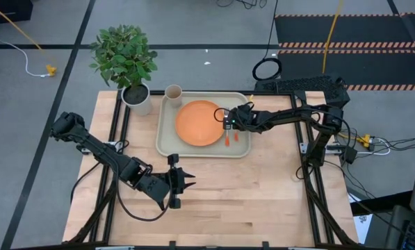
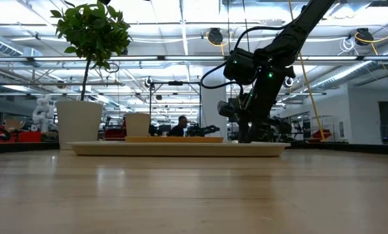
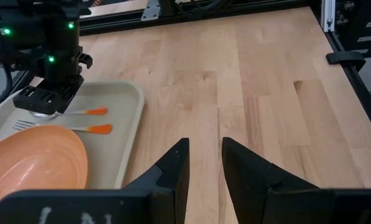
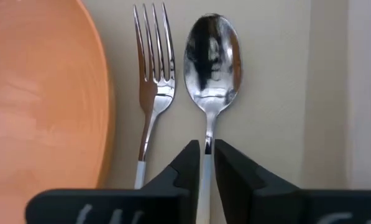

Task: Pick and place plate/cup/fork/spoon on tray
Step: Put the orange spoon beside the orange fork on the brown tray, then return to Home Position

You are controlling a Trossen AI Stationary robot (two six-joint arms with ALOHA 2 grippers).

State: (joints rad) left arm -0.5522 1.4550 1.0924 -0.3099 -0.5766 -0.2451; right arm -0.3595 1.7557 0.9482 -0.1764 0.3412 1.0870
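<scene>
On the tray (image 1: 167,142), the right gripper (image 1: 227,119) is pinching the spoon (image 4: 211,59) handle between nearly closed fingers, with the fork (image 4: 153,68) lying between spoon and plate (image 1: 199,123). Cup (image 1: 173,92) is sitting in the tray's corner; left gripper (image 1: 186,182) is hovering over bare table (image 1: 263,201), fingers slightly parted, holding nothing.

- The table (image 1: 263,194) is lit evenly and brightly from above; only soft, short shadows are cast under the arms.
- In the low view, strong glare is given by ceiling light strips, and the near tabletop is blurred.
- Dark reflections are seen in the spoon (image 4: 211,62) bowl in the right wrist view, where the fork (image 4: 153,68) is rendered sharply.
</scene>
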